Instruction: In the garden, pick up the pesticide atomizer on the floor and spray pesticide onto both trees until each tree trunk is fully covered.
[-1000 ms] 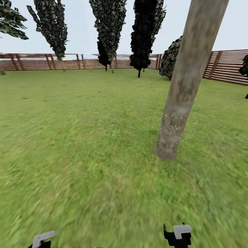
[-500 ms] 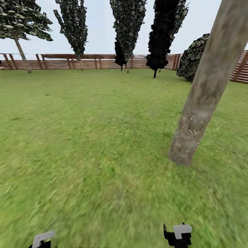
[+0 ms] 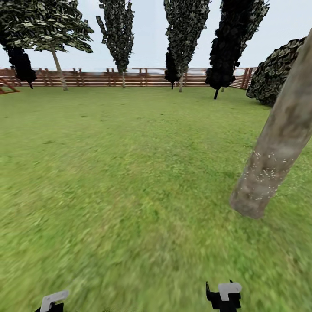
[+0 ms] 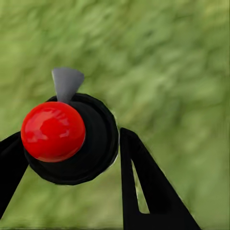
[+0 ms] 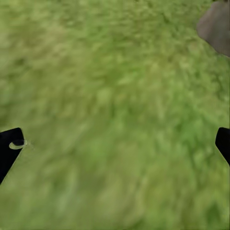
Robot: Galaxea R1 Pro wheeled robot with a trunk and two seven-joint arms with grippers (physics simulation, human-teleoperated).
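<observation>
My left gripper (image 4: 72, 163) is shut on the pesticide atomizer (image 4: 76, 143), seen end-on as a dark round body with a red dome and a grey spout; a black finger (image 4: 143, 191) presses each side. A thick, pale mottled tree trunk (image 3: 277, 147) leans at the right of the head view, with white specks on its lower part; its base (image 5: 218, 26) also appears in the right wrist view. A second tree (image 3: 58, 71) with a pale trunk and lighter leaves stands far back left. My right gripper (image 5: 115, 146) is open over grass.
Green lawn (image 3: 130, 173) stretches ahead to a brown slatted fence (image 3: 95, 78). Several thin dark-leaved trees (image 3: 186, 39) stand along it, with a dark bush (image 3: 277, 73) at the back right. Both wrists (image 3: 225, 294) sit at the head view's bottom edge.
The whole head view has swung left: the near trunk now sits further right in the picture and more fence and trees show at the left. Both grippers hold their places.
</observation>
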